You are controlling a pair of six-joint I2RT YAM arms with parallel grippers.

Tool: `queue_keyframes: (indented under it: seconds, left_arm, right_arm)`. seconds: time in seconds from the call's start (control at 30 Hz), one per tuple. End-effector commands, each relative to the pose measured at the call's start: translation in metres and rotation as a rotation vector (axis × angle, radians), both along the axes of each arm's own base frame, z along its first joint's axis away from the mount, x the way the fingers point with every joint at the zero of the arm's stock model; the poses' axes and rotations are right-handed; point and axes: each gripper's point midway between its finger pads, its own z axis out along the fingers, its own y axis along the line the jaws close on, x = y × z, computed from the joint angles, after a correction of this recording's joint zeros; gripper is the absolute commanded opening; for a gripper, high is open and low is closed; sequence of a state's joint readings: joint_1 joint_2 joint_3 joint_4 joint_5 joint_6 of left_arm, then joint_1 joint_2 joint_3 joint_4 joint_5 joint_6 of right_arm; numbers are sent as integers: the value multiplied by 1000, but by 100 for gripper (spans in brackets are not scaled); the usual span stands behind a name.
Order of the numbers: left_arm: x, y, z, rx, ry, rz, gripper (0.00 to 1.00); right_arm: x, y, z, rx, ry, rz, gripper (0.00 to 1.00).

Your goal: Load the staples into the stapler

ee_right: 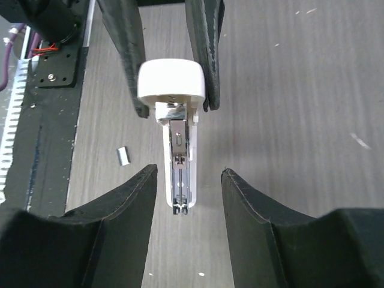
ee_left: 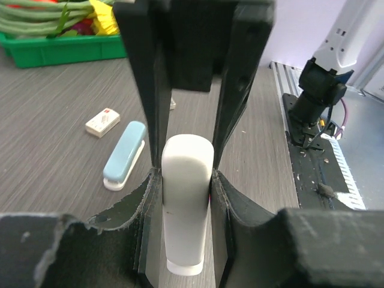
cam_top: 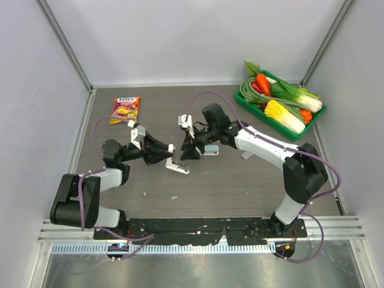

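Right of our released right pincer (ee_right: 189, 174), past the blue stapler (ee_left: 124, 155), we see the staples (ee_left: 102, 122) lying flat; left pincer (ee_left: 185, 175) clenched on white stapler (ee_left: 186, 204).

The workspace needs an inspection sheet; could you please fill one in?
Surface: grey wood-grain table, a few specks.
Job's things: white stapler open, magazine exposed; staples box beside blue stapler; small metal strip loose on table.
Clutter: snack packet; green tray of toy vegetables.
Grippers: left claw shut on white stapler; right claw open, close to magazine.
Cables: purple cables looping off both arms.
Surroundings: plain white walls.
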State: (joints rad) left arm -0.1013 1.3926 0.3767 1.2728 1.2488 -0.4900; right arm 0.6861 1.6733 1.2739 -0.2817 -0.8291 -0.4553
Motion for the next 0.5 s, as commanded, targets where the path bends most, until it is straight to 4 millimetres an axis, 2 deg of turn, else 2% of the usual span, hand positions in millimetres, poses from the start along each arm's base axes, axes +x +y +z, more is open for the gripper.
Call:
queue_keyframes:
  seconds: [0.0, 0.47]
  left_arm:
    - [-11, -10, 57, -52, -355, -27, 0]
    - [-22, -21, 67, -74, -345, -75, 0]
  right_arm:
    - [-14, 6, 3, 45, 64, 45, 53]
    - [-34, 12, -23, 37, 83, 128, 54]
